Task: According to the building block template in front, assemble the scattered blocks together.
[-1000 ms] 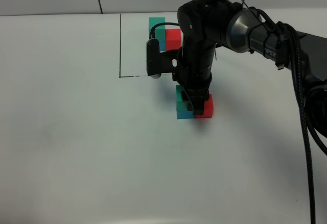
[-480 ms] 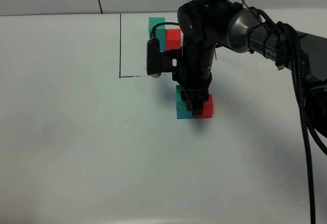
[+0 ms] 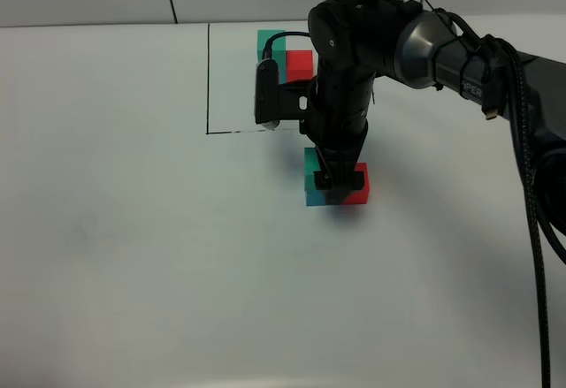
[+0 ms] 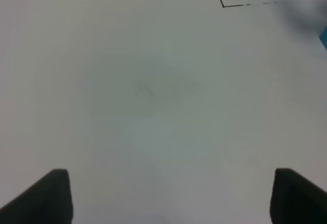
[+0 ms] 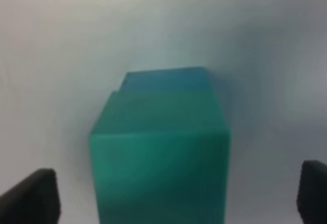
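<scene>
The building block template (image 3: 300,63) stands at the back inside thin black lines (image 3: 208,79), green and red cubes showing past the arm. In front of it the scattered blocks sit joined: a teal-green cube (image 3: 313,165) on a blue cube (image 3: 316,197), with a red cube (image 3: 357,193) alongside. My right gripper (image 3: 340,180) points straight down over this stack. In the right wrist view its fingertips (image 5: 30,196) stand wide, clear of the green cube (image 5: 161,157), with the blue cube (image 5: 166,79) showing beneath. My left gripper (image 4: 168,196) is open over bare table.
The white table (image 3: 133,255) stretches to the left and front of the stack. A corner of the black lines (image 4: 223,5) shows in the left wrist view. The right arm's cable (image 3: 531,255) hangs along the right side.
My right gripper's jaws have come apart above the green cube, and the wrist has risen slightly. The stacked cubes stay in place.
</scene>
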`<state>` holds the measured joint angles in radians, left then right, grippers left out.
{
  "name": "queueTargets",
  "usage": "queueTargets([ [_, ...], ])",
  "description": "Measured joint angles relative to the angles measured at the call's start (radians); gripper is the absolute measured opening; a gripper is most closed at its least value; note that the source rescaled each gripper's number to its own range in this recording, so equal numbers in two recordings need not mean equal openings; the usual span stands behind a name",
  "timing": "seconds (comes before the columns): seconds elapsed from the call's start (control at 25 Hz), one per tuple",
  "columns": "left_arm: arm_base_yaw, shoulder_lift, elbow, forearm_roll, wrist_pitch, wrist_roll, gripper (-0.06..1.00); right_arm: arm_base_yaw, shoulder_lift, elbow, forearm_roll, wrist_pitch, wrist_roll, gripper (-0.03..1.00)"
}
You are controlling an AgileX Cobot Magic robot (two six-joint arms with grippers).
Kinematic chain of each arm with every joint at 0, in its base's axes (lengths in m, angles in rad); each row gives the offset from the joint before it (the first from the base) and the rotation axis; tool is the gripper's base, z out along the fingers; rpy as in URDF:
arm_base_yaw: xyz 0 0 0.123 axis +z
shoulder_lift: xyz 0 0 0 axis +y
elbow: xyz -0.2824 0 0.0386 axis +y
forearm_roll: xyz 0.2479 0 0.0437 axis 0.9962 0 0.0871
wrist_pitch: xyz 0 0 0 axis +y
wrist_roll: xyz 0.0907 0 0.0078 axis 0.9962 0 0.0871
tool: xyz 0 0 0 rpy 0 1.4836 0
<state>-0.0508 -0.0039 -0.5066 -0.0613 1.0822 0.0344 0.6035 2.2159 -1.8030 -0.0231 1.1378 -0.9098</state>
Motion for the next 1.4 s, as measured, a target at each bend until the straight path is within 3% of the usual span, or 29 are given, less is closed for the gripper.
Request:
queueTargets([
  [0.08, 0.0, 0.0, 0.0, 0.0, 0.0, 0.0, 0.76, 0.0, -0.028, 0.0, -0.018, 0.005, 0.031, 0.99],
  [0.24, 0.0, 0.0, 0.0, 0.0, 0.0, 0.0, 0.76, -0.018, -0.103, 0.0, -0.028, 0.005, 0.122, 1.0],
  [0.48, 0.0, 0.0, 0.0, 0.0, 0.0, 0.0, 0.76, -0.149, -0.16, 0.0, 0.016, 0.045, 0.393, 1.0],
  [0.64, 0.0, 0.0, 0.0, 0.0, 0.0, 0.0, 0.76, -0.24, -0.199, 0.05, 0.048, 0.047, 0.492, 1.0],
  [1.08, 0.0, 0.0, 0.0, 0.0, 0.0, 0.0, 0.76, -0.394, -0.437, 0.525, 0.106, -0.229, 0.699, 1.0],
  [1.4, 0.0, 0.0, 0.0, 0.0, 0.0, 0.0, 0.76, -0.472, -0.448, 0.513, 0.112, -0.344, 0.712, 1.0],
])
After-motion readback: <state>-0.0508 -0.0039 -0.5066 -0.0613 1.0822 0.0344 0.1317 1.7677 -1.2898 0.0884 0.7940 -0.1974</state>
